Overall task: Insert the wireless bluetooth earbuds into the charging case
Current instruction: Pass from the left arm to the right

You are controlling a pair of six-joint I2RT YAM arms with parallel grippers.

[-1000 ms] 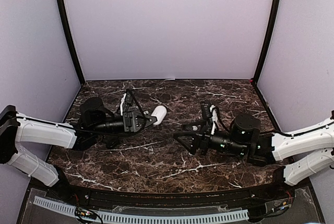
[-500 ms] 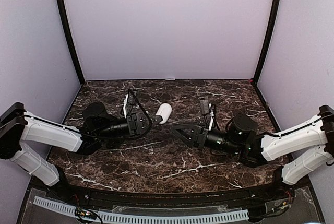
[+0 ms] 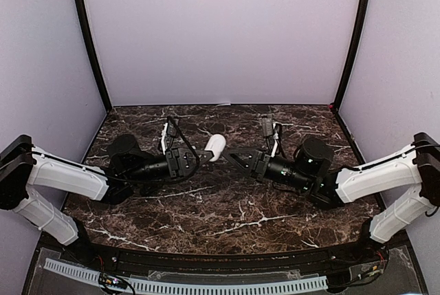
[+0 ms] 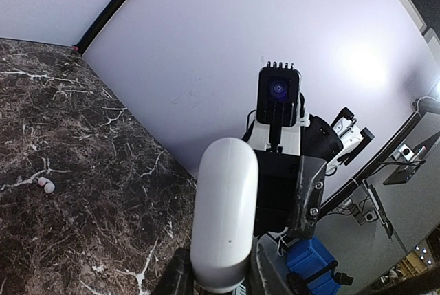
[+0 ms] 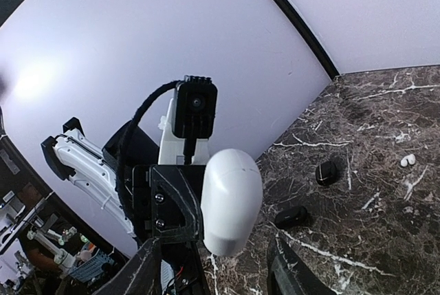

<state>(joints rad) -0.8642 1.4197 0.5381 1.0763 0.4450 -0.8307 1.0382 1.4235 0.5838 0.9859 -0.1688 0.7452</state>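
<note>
Earbuds lying on marble table, left gripper clamped on white case, right gripper jaws spread facing it

bright, even light fills the overhead view, leaving faint shadows on the dark marble counter. both wrist views curve at the edges; a glare patch blooms on the pale wall, and the close white case looks soft.
</note>
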